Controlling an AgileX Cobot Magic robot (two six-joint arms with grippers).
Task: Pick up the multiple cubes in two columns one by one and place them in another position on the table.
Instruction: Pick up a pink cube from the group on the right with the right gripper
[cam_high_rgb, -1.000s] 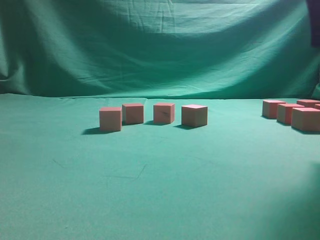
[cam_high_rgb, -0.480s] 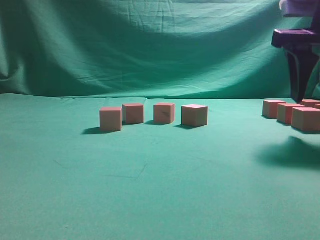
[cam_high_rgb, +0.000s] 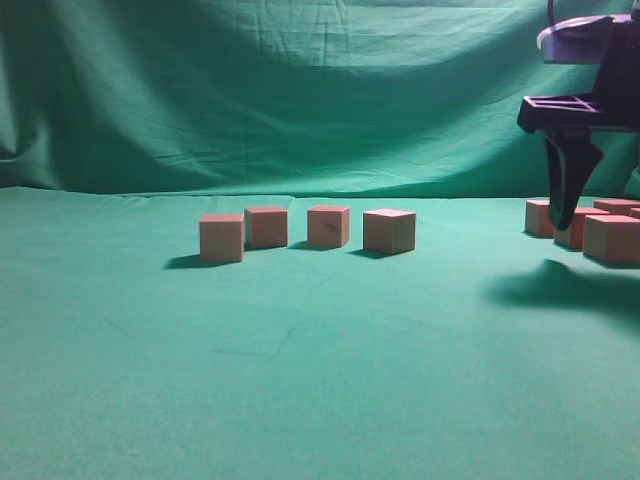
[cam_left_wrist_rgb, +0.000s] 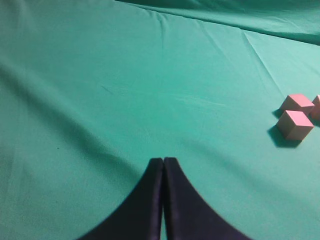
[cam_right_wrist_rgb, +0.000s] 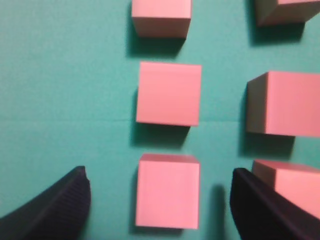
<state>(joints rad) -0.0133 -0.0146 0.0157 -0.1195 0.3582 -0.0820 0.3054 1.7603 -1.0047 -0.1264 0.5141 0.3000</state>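
Cubes lie in two groups on a green table. The right gripper hangs above the group at the right edge of the exterior view, its jaws spread wide and holding nothing. From its wrist camera, one cube sits on the cloth directly between the two fingers, touching neither. Ahead of it in the same column are a second cube and a third, cut off by the frame. A second column runs just right of the right finger, with three cubes partly visible. Well to the left of this gripper, four cubes stand in a loose row mid-table. The left gripper is closed with nothing in it, over bare cloth; three cubes lie far to its right
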